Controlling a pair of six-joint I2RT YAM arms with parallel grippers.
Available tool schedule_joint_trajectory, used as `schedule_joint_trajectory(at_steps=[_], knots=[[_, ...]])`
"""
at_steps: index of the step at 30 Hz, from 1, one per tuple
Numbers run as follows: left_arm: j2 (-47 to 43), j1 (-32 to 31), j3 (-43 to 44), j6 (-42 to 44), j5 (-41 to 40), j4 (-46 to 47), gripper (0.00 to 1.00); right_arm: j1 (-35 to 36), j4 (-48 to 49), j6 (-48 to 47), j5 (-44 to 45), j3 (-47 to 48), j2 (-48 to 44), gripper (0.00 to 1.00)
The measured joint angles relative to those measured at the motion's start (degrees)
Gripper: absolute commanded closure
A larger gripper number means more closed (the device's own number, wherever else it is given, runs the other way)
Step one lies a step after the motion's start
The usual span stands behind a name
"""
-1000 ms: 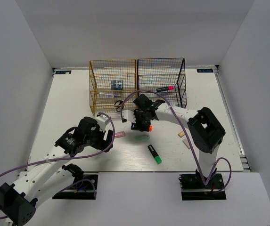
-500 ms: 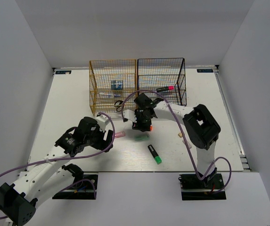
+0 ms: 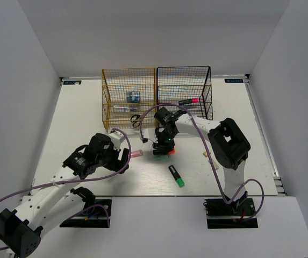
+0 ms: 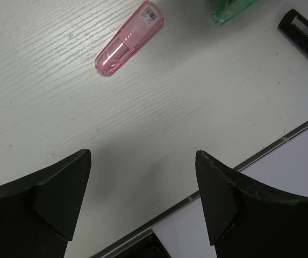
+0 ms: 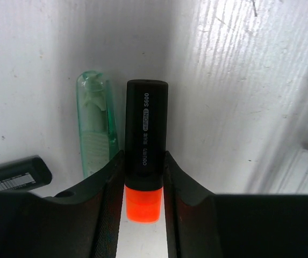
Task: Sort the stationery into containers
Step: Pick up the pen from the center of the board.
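Observation:
My right gripper (image 3: 163,146) (image 5: 143,177) is shut on a black highlighter (image 5: 145,134) with an orange cap (image 3: 171,151), held low over the table. A green capsule (image 5: 95,129) (image 3: 158,151) lies right beside it. My left gripper (image 3: 122,156) (image 4: 143,188) is open and empty, just short of a pink capsule (image 4: 128,38) (image 3: 136,154). A green-capped highlighter (image 3: 176,176) lies nearer the front. Scissors (image 3: 135,119) lie in the gold rack (image 3: 110,102), which holds a tape roll (image 3: 133,97) and a clear pen (image 3: 120,108). The black rack (image 3: 207,86) holds a pink-capped highlighter (image 3: 188,101).
A beige eraser (image 3: 207,153) and a white block (image 3: 213,163) lie to the left of my right elbow. The table's front edge (image 4: 261,150) runs close under my left gripper. The two racks stand side by side at the back middle.
My right gripper has moved slightly toward the front and lower with the orange-capped highlighter, ending beside the green capsule. The scissors have not moved. The left arm has not moved.

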Motion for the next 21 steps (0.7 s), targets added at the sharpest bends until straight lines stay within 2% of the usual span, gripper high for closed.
schedule_joint_trajectory(at_steps=[10, 21], knots=[[0.0, 0.0, 0.0, 0.0, 0.0, 0.0, 0.12, 0.0, -0.4, 2.2, 1.1, -0.1, -3.3, 1.00], [0.0, 0.0, 0.0, 0.1, 0.0, 0.0, 0.12, 0.0, 0.7, 3.3, 8.7, 2.3, -10.5, 1.00]])
